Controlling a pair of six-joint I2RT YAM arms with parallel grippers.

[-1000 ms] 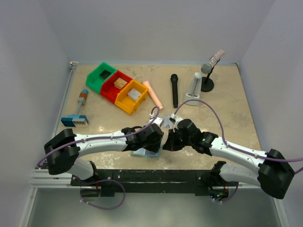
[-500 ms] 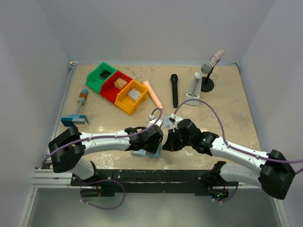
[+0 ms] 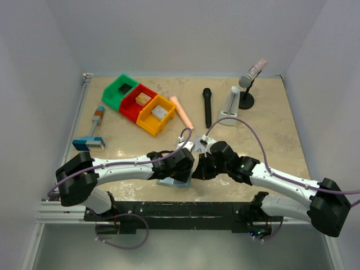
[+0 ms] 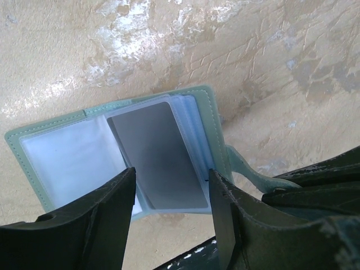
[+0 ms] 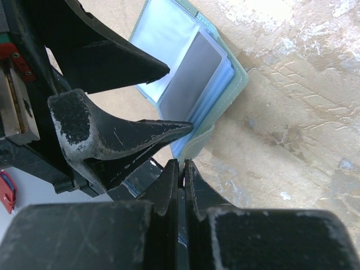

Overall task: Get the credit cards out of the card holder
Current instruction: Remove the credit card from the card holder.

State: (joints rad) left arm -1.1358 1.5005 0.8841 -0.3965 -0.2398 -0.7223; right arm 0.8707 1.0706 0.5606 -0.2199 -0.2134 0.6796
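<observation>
Lying open under parted, empty left fingers [image 4: 84, 225], card holder [image 4: 22, 152] w/ grey credit card [image 4: 160, 160], right fingers [image 5: 169, 180] closed at edge

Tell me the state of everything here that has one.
Pale teal soft-plastic bifold card holder: open, lying flat.
Silvery-grey flat credit card: inside its clear pocket.
Left pincer: open, straddling the card.
Right pincer: shut, seemingly on the holder's strap.

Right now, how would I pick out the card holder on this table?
Go to the middle of the table's near edge. Below the left gripper lies the card holder, pale teal, open flat, a grey card in its pocket; nothing nearby is teal.
</observation>
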